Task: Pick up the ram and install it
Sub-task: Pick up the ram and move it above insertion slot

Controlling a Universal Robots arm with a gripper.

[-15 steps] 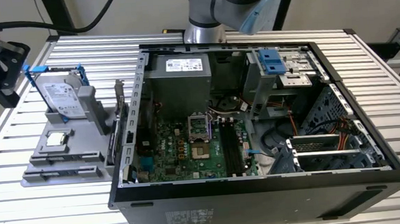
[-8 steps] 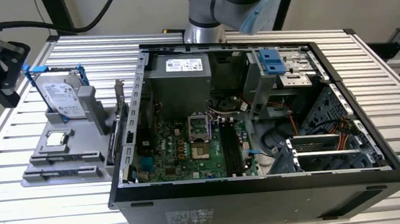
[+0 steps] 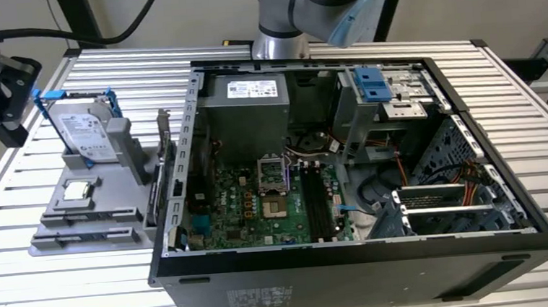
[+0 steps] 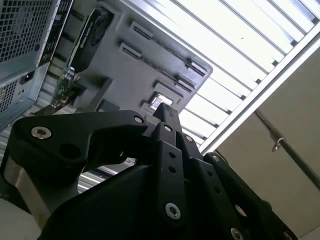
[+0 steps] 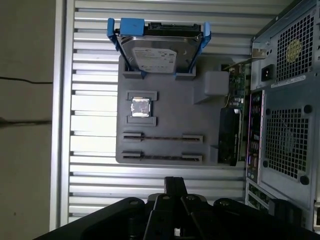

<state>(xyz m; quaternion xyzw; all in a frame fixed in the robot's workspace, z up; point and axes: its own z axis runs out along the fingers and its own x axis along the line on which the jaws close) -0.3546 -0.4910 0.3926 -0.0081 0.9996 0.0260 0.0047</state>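
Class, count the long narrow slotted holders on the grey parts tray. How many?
2. Both lie parallel on the grey tray, beyond the square chip from the hard drive: the first holder beside the chip, the second holder along the tray's edge. None seems hidden.

Ram (image 3: 92, 217) sits lower left of exterior view, just left of open computer case, parked in grey tray (image 3: 116, 240). Long thin stick, standing on long edge in tray's slot, each end seated in grey end block. In first wrist view ram (image 5: 162, 136) shows edge-on as dark narrow strip, level and straight; faces and chips too thin to read. Second ram stick (image 5: 162, 156) just beside, parallel, same pose in next slot.
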